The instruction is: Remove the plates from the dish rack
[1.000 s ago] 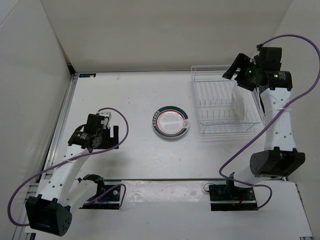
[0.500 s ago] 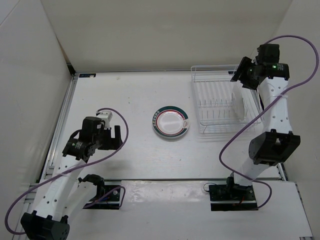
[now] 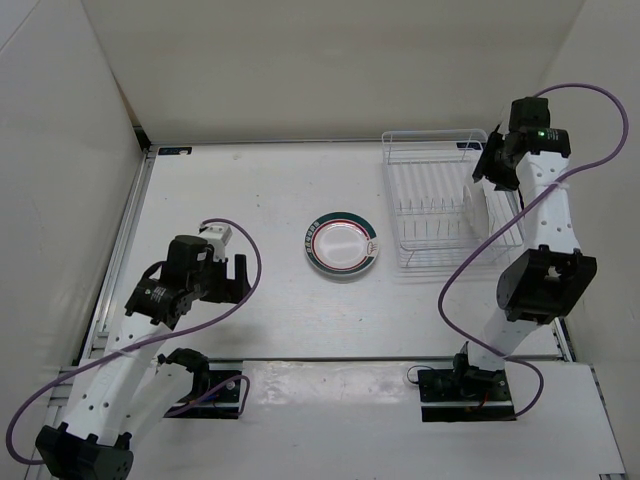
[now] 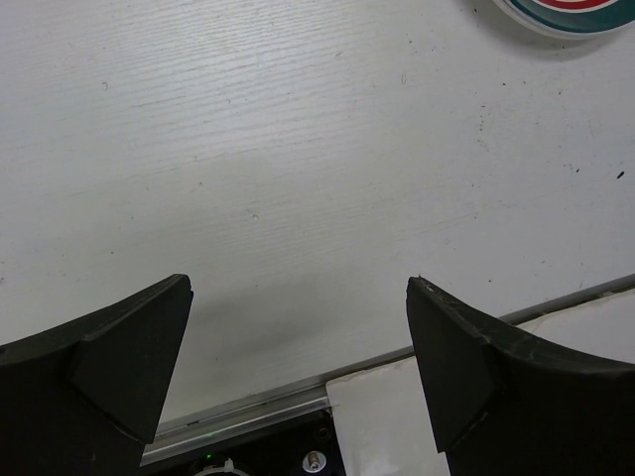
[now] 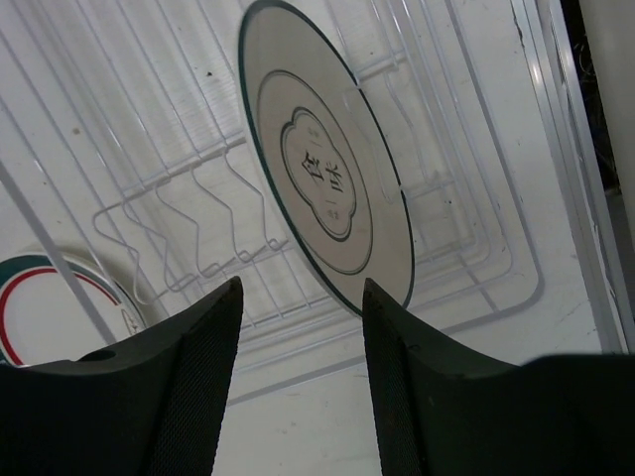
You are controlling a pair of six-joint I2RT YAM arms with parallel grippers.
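Note:
The dish rack (image 3: 388, 190), a white wire basket, stands at the back right of the table. One plate (image 3: 478, 212) stands on edge between its prongs near the right end. In the right wrist view this plate (image 5: 327, 188) shows a white underside with a dark green rim, leaning in the dish rack (image 5: 523, 238). My right gripper (image 3: 490, 160) hovers above it, and its jaws (image 5: 302, 283) are open with nothing between them. A second plate (image 3: 342, 243), green-ringed with a red inner ring, lies flat mid-table. My left gripper (image 3: 228, 270) is open over bare table.
The table's metal near edge (image 4: 258, 407) runs under the open left gripper (image 4: 298, 283), and the flat plate's rim (image 4: 566, 15) shows at the top right there. White walls enclose the table on the left, back and right. The flat plate (image 5: 40, 307) also peeks in beside the rack.
My right gripper has come down toward the rack's right end, above the standing plate, and its jaws have narrowed. The left gripper has shifted a little to the right.

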